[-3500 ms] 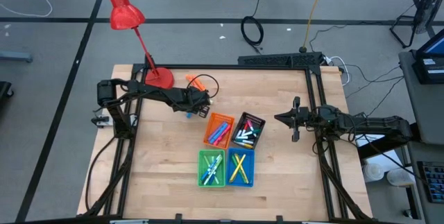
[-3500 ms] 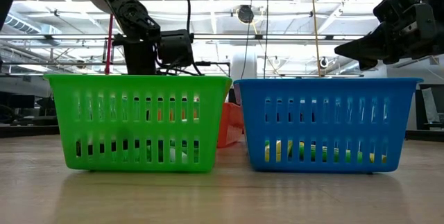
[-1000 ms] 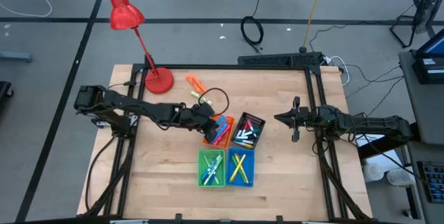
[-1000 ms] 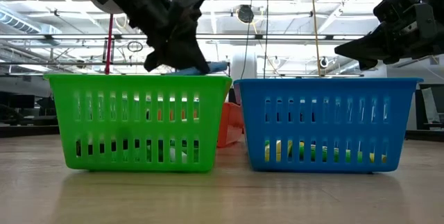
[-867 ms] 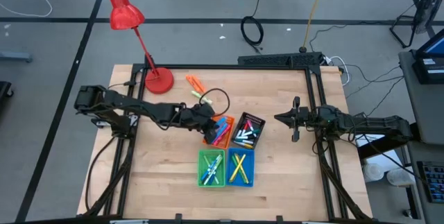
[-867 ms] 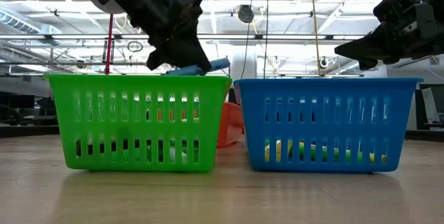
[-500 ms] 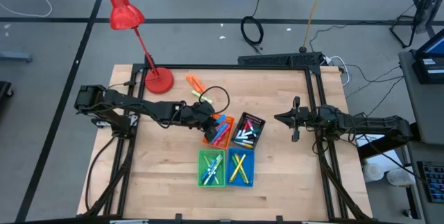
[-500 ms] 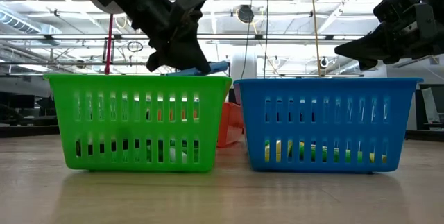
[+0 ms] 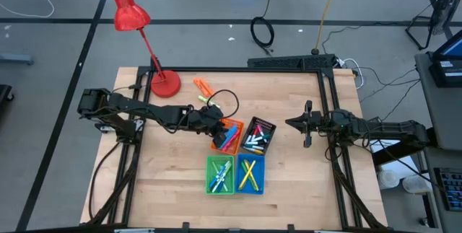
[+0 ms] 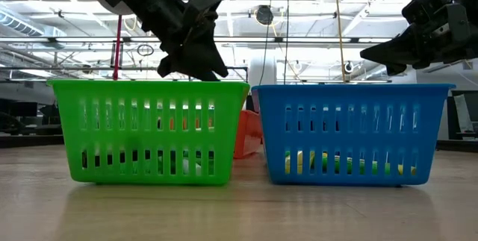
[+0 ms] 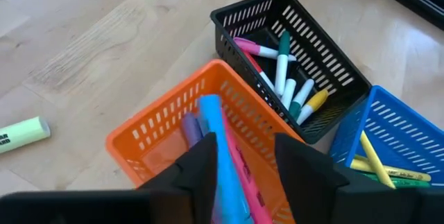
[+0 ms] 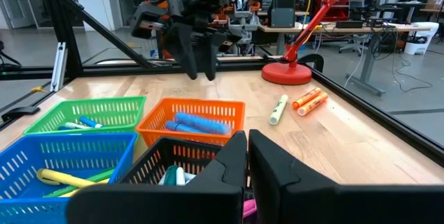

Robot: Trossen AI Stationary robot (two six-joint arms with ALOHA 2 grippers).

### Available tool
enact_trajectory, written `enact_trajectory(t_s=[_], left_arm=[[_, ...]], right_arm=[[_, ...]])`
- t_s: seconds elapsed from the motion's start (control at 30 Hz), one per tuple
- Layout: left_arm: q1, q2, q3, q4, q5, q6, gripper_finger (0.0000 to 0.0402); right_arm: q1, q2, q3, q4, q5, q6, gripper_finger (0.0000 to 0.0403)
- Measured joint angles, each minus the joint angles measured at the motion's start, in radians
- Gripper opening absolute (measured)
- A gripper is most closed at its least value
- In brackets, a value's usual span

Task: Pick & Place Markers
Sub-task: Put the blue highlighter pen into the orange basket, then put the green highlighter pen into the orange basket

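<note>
Wooden tabletop, ringed by a black frame on a grey workshop floor, carries four small bins clustered near its middle. Hovering over the orange bin, the left gripper has its fingers parted with nothing between them; a blue marker lies in that bin directly under the gap, alongside pink and purple ones. Next to it, the black bin holds a mixed lot: white-bodied markers with pink, green and yellow caps. Nearer the front edge, the green bin contains blue and pale markers, and the blue bin, touching its side, holds yellow and green ones.

Three markers remain loose on the wood: an orange pair and a pale yellow one, lying between the red desk lamp's base and the orange bin, well inside the table's far edge.

Off to the side, the right gripper waits above bare wood with its fingers pressed together, clear of the black bin. Broad stretches of tabletop lie free along the front edge and on both sides of the bins.
</note>
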Motion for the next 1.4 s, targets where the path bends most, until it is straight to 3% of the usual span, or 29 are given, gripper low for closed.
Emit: enact_trajectory(t_s=[0.27,0.63,0.9,1.13,1.4], left_arm=[[0.008,0.0,0.0,-0.001,-0.079,0.032,0.0199],[0.143,0.0,-0.001,-0.058,-0.297,-0.001,0.0207],[0.242,0.038,-0.031,-0.097,-0.3,-0.166,0.0207],[0.306,0.161,-0.053,-0.046,-0.295,-0.189,0.0207],[0.349,0.265,-0.052,0.06,-0.15,-0.197,0.0207]], right_arm=[[0.0,0.0,0.0,0.0,0.0,0.0,0.0008],[0.0,0.0,0.0,0.0,0.0,0.0,0.0008],[0.0,0.0,0.0,0.0,0.0,0.0,0.0009],[0.0,0.001,0.0,0.003,0.0,0.0,0.0008],[0.0,0.002,0.0,0.0,0.0,0.0,0.0008]])
